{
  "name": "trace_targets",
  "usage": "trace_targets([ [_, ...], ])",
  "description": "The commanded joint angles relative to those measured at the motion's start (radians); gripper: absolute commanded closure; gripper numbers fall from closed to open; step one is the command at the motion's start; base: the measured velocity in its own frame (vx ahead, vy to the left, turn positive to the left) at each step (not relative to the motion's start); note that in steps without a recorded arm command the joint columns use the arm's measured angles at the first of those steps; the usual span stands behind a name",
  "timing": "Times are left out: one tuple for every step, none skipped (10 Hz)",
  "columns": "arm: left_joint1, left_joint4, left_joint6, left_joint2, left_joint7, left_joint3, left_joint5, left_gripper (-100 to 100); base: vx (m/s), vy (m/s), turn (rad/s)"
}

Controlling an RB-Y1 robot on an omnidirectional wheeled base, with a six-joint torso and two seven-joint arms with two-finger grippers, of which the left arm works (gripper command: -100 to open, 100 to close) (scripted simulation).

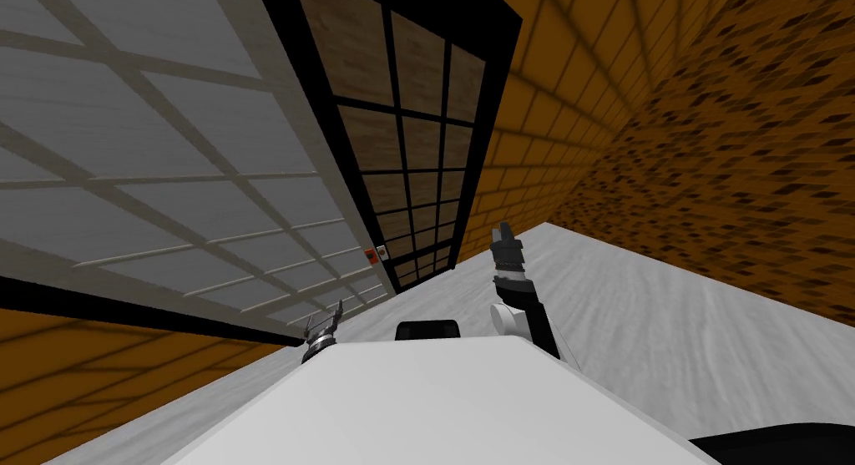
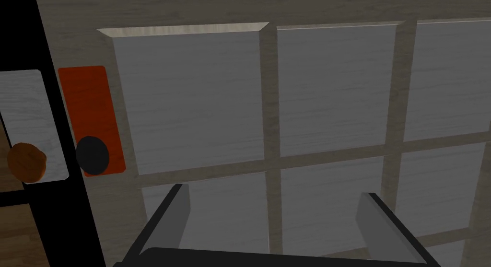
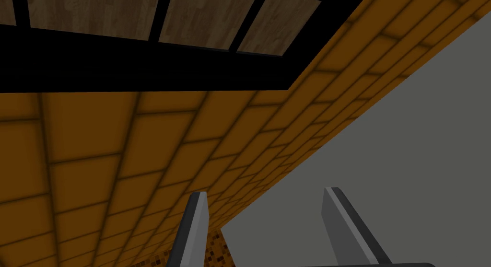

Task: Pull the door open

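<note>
Although close to the grey panelled door (image 2: 192, 101), holding nothing yet; all pulling left to do. Leftmost, round brown knob (image 2: 27, 161) on pale plate (image 2: 29, 106); then black frame (image 2: 52, 48), round black knob (image 2: 92, 155) on red plate (image 2: 88, 106) at door's edge, beige wood-grain bars (image 2: 271, 101). Before panels, left gripper (image 2: 275, 202) spread wide, apart from knob. Further right, right gripper (image 3: 266, 206) raised, wide too.

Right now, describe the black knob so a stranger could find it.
Find the pale grey panelled door facing the left gripper. At its edge is an orange-red plate; the black knob sits on it, unlike the brown knob on the neighbouring grey plate.
</note>
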Motion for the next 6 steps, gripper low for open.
trace_targets([
  [-0.028, 0.008, -0.004, -0.004, -0.006, -0.004, -0.001, -100, 0.14, 0.031, -0.097],
  [-0.048, 0.005, -0.006, -0.011, -0.008, -0.011, -0.002, -100, 0.175, 0.019, -0.159],
  [-0.062, 0.004, -0.007, -0.015, -0.009, -0.016, -0.004, -100, 0.196, 0.065, -0.121],
  [-0.082, 0.001, -0.008, -0.022, -0.01, -0.024, -0.006, -100, 0.197, 0.078, -0.137],
  [-0.097, -0.002, -0.01, -0.027, -0.01, -0.03, -0.008, -100, 0.215, 0.07, -0.147],
  [-0.097, -0.002, -0.01, -0.027, -0.01, -0.03, -0.008, -100, 0.153, 0.009, -0.048],
])
